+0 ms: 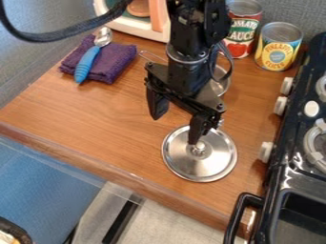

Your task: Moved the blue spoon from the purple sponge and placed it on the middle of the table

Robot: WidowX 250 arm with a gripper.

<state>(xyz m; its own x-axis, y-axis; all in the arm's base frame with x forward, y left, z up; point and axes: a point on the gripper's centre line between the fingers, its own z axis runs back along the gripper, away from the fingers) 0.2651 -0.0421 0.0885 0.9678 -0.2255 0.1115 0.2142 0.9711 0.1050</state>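
2 cans, 1 pan, 1 o'clock; 1 blue spoon, 1 purple sponge, 11 o'clock; 1 lid, 5 o'clock; 1 stove, 3 o'clock.

Over by the grey wall, a tomato sauce can and a pineapple can stand upright side by side — a metal pan, partly hidden, sits near them. A shiny round lid lies knob up, just left of the black stove — white knobs along its near side.
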